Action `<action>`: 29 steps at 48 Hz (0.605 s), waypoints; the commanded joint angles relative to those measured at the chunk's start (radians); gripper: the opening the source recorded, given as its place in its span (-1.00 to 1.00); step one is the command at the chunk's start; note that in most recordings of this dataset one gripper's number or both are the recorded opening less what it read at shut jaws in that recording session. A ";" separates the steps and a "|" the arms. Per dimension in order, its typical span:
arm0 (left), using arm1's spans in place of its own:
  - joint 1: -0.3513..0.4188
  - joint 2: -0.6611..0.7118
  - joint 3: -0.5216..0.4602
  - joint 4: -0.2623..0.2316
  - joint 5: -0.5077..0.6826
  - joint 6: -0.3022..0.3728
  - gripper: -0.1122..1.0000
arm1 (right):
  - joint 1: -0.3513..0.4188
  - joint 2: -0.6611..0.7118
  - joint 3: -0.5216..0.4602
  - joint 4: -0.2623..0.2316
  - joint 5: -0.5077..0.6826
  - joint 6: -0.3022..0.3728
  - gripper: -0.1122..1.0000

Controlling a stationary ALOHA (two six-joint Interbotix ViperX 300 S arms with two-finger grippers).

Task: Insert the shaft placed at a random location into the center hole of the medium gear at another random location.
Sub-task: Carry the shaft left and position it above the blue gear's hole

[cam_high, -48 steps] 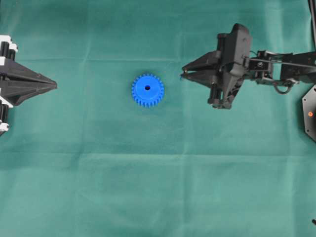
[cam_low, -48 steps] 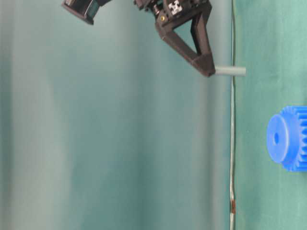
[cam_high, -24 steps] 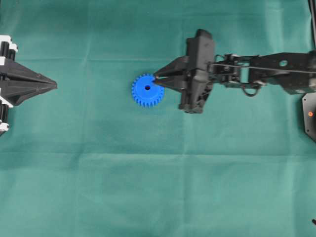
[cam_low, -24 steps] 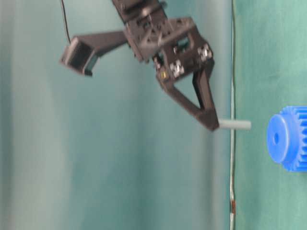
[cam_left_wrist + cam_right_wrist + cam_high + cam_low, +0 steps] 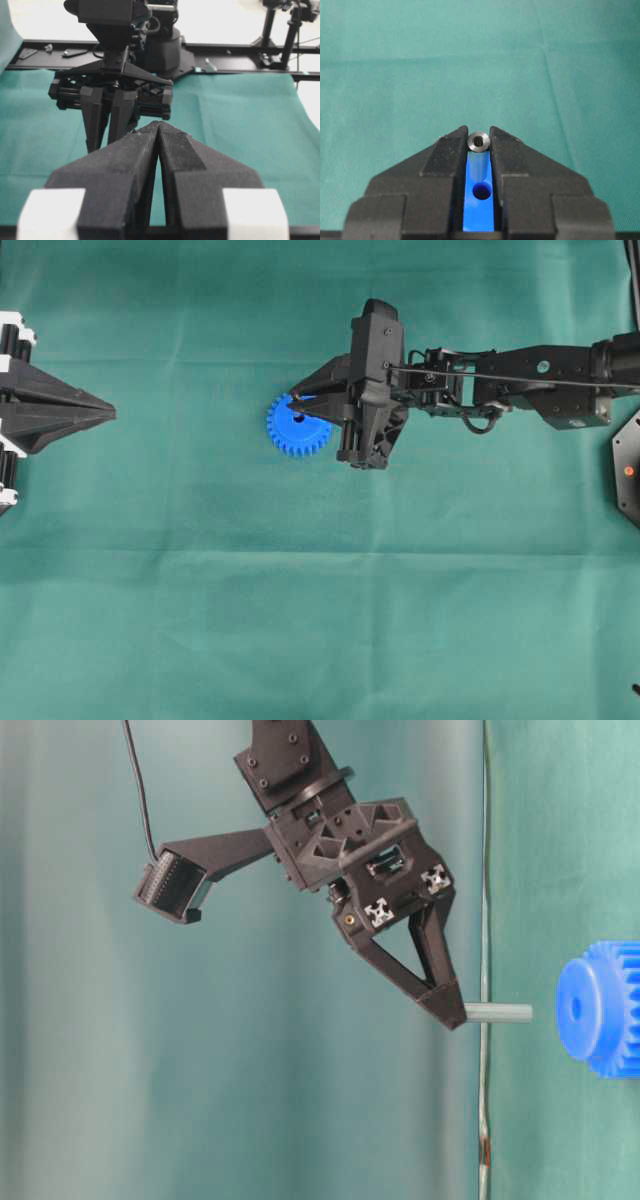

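One green cloth (image 5: 300, 620) covers all; right jaws pinch the shaft (image 5: 500, 1013) above the medium gear (image 5: 292, 430); left jaws pressed together

A dark green cloth with faint fold creases (image 5: 320, 620) covers the whole tabletop in the overhead view, its weave evenly lit with no hard shadows. From the left wrist view the same cloth ends at a straight far edge, where a long black metal rail (image 5: 240, 48) runs across the scene. Behind the rail the backdrop is bright white and washed out, so whether it is a wall or a lit panel cannot be told. Thin black upright stands (image 5: 292, 30) rise at the upper right. In the table-level view, a smooth blurred teal-green backdrop (image 5: 100, 1070) fills most of the scene, with soft vertical bands of lighter tone.
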 commanded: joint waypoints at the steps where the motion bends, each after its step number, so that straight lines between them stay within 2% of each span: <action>1: 0.002 0.009 -0.014 0.003 -0.005 -0.002 -0.80 | 0.003 -0.015 -0.020 0.002 0.003 -0.008 -0.56; 29: 0.002 0.009 -0.012 0.003 -0.005 -0.002 -0.80 | 0.003 0.031 -0.021 0.003 -0.011 -0.008 -0.56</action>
